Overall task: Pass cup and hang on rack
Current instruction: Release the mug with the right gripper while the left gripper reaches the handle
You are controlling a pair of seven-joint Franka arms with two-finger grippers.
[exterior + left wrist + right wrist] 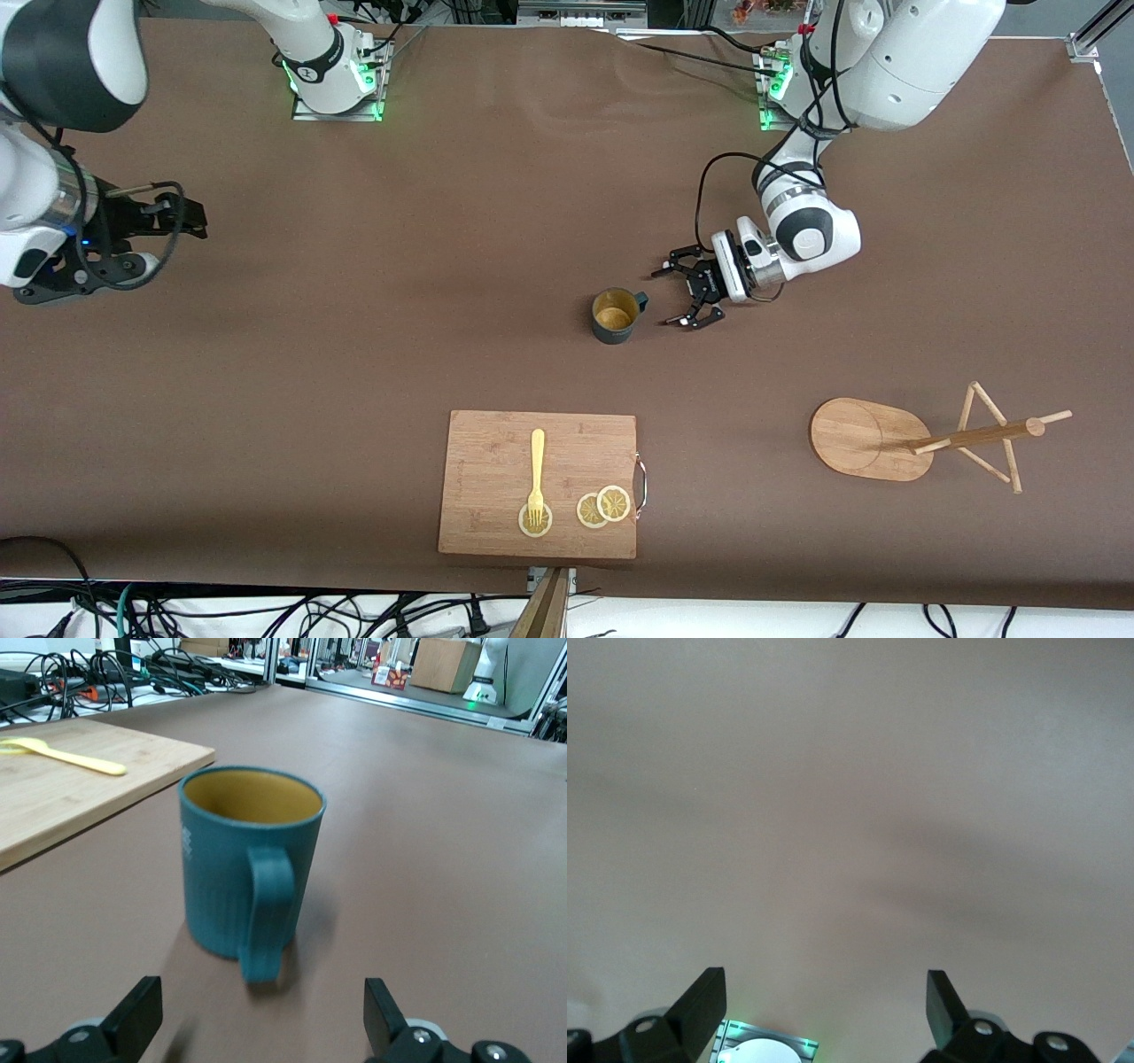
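Note:
The dark teal cup [614, 315] stands upright on the brown table near its middle, with its handle turned toward my left gripper [678, 294]. That gripper is open and empty, low beside the cup, a short gap from the handle. In the left wrist view the cup [252, 859] stands just ahead of the open left gripper [261, 1028], handle facing it. The bamboo rack [868, 439] sits nearer to the front camera, toward the left arm's end. My right gripper [190, 221] is open and empty at the right arm's end of the table, and its wrist view [824, 1010] shows table and part of an arm's base.
A rectangular bamboo cutting board [540, 483] lies nearer to the front camera than the cup, carrying a yellow fork [536, 470] and lemon slices [604, 507]. The board [71, 788] also shows in the left wrist view. Cables hang along the table's front edge.

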